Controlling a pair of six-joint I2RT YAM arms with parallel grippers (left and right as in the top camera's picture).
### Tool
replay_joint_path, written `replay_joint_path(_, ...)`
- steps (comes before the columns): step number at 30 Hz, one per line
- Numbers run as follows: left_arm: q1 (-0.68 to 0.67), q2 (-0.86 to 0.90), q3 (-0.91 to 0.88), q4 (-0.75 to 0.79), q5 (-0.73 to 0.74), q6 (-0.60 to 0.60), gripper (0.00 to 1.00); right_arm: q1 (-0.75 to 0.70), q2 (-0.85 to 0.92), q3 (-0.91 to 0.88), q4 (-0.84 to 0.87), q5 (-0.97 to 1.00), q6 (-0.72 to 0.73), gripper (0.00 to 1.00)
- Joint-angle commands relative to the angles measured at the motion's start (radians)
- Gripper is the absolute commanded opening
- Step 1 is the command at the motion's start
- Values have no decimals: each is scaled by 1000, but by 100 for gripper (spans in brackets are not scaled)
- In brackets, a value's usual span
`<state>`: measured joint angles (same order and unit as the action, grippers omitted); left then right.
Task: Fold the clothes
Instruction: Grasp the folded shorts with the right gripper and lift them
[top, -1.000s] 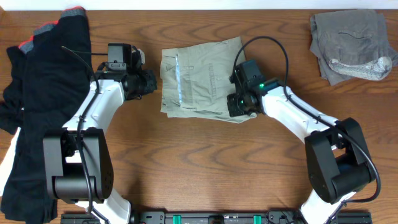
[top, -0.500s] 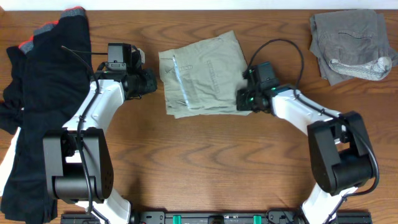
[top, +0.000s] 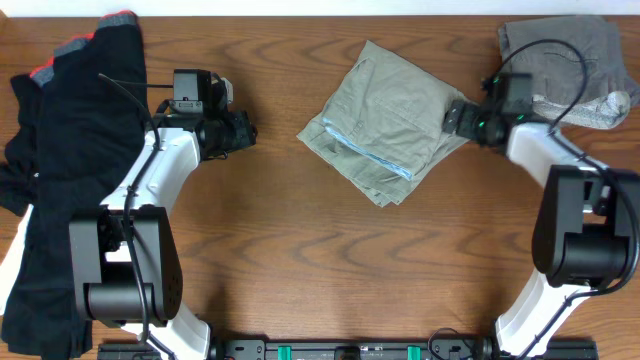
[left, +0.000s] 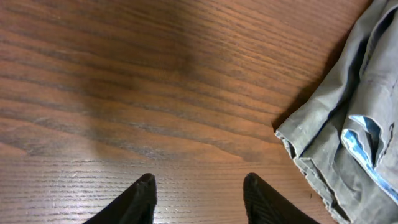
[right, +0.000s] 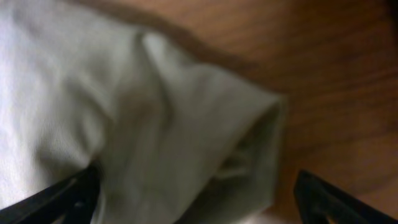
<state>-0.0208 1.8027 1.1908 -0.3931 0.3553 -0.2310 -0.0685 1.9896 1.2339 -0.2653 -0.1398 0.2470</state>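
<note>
Khaki shorts (top: 385, 125) lie mid-table, a bit to the far side, folded into a compact packet turned diamond-wise on the table (top: 300, 240). The pale blue waistband lining (top: 365, 155) peeks out along the near-left edge. We count this piece as mostly folded.

Right gripper (top: 455, 117) sits at the packet's right corner. In the wrist view its fingers (right: 62, 193) stand wide apart, with the khaki corner lying loose between them. It looks slack, not pinched.

Left gripper (left: 199, 199) hovers over bare wood, just left of the shorts and not touching them. Its fingers (left: 140, 196) are parted with nothing between.

Black garments (top: 70, 120) with red-grey trim are heaped at the far-left edge. Grey shorts (top: 560, 60) are bunched at the far right with a white piece (top: 618, 100) on them. Both piles are well apart from the khaki.

Handling, as we judge it: light, soft cotton that is limp, so the layers will sag and slide open if lifted by one ply. The waistband side looks thicker and stiffer. We would pinch through all layers at a corner or a folded edge, one gripper per corner. The packet probably slides easily on the wood, so dragging is an option.
</note>
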Motion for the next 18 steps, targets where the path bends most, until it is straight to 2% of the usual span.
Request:
replay_joint_path(1, 4, -4, 18, 2, -9, 6, 52, 16, -22, 139, -89, -151, -103, 99)
replay_joint_path(5, 4, -4, 18, 18, -9, 6, 58, 85, -71, 256, -246, -176, -242, 99)
replay_joint_path(9, 14, -4, 18, 34, -10, 6, 67, 192, -87, 297, -325, -120, -284, 99)
replay_joint_path(10, 23, -4, 18, 37, -10, 6, 72, 218, -87, 296, -333, -115, -292, 99)
replay_joint_path(11, 34, -4, 18, 40, -9, 5, 86, 249, -82, 291, -339, -100, -298, 99)
replay_joint_path(12, 48, -4, 18, 40, -9, 4, 92, 281, -77, 287, -346, -74, -300, 99)
replay_joint_path(18, 157, -4, 18, 31, -4, -52, 96, 464, -50, 281, -380, 169, -309, 99)
